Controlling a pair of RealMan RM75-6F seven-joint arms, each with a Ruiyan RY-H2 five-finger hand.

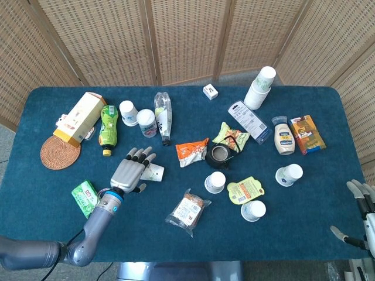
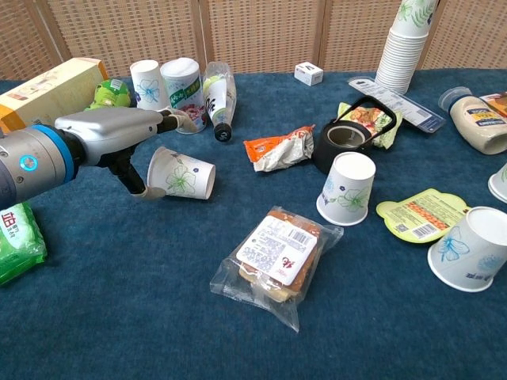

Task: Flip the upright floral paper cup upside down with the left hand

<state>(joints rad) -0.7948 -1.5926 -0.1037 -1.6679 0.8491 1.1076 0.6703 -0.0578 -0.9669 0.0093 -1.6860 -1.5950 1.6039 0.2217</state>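
So the floral paper cup (image 2: 183, 174) is on its side on the blue bench (image 1: 193, 234), rim pointing toward the robot's left, base toward the middle of the bench. Not upside down, just tipped over. The left hand (image 1: 130, 171) is right over it with the fingers (image 1: 140, 154) spread out flat and the palm facing down; in the chest view the thumb (image 2: 139, 187) hooks down at the cup's rim. Looks like it's touching there, but honestly I can't tell for sure from either angle, and it doesn't look like a proper grip.

Just behind the hand there's a small stack of cups (image 2: 146, 82), a white tub (image 2: 181, 92) and a clear bottle (image 2: 215, 97) lying down. A green packet (image 1: 86, 198) sits beside the forearm. Toward the middle, an orange snack bag (image 1: 191, 151), a black kettle (image 2: 344, 141) and a wrapped pastry (image 2: 276, 256).

Right hand (image 1: 361, 215) only peeks in at the bench's near right corner, fingers apart, nothing in it.
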